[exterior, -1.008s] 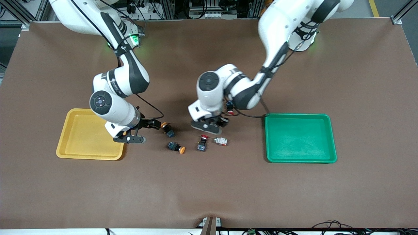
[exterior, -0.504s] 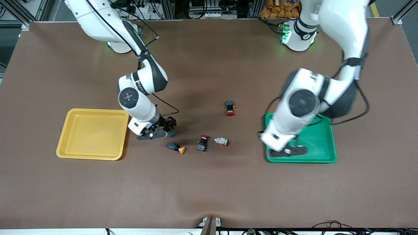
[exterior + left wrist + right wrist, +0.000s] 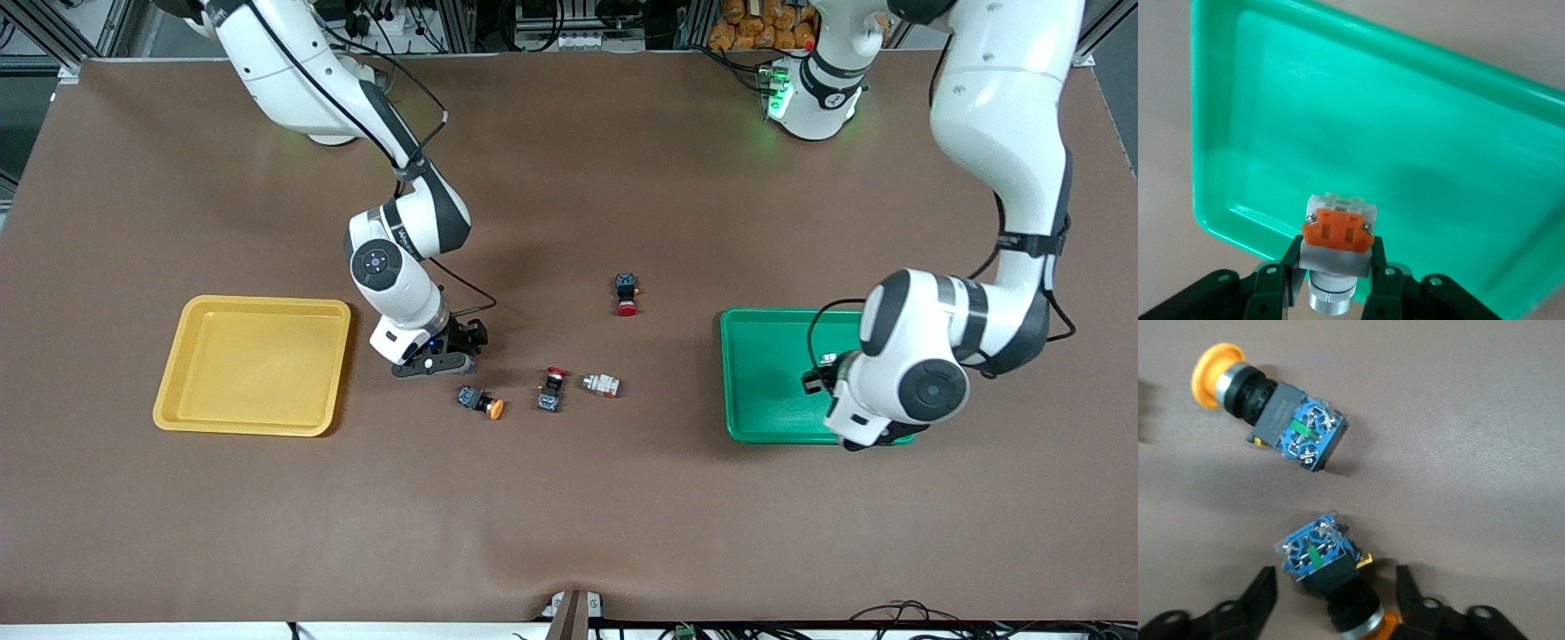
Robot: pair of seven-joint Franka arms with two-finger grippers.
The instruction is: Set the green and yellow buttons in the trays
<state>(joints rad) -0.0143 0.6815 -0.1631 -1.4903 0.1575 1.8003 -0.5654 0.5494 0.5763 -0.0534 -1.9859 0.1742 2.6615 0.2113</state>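
My left gripper point(image 3: 822, 380) is over the green tray point(image 3: 769, 373), shut on a whitish-silver button point(image 3: 1338, 230) with an orange-red block; the left wrist view shows the gripper point(image 3: 1336, 263) above the tray's rim point(image 3: 1218, 223). My right gripper point(image 3: 453, 351) is low over the table beside the yellow tray point(image 3: 249, 430). It is open point(image 3: 1336, 577) around a yellow-capped button point(image 3: 1325, 563) that lies on the table. A second yellow-capped button point(image 3: 481, 402) lies nearer the front camera and also shows in the right wrist view point(image 3: 1271, 407). Another whitish-silver button point(image 3: 603, 384) lies mid-table.
Two red-capped black switches lie on the table, one point(image 3: 551, 389) beside the whitish-silver button and one point(image 3: 626, 294) farther from the front camera. Both trays hold nothing. The brown table mat point(image 3: 569, 516) spreads wide around them.
My left gripper has carried the whitish-silver button from the middle of the table to over the green tray. My right gripper has shifted from the yellow tray's edge to around the yellow-capped button.
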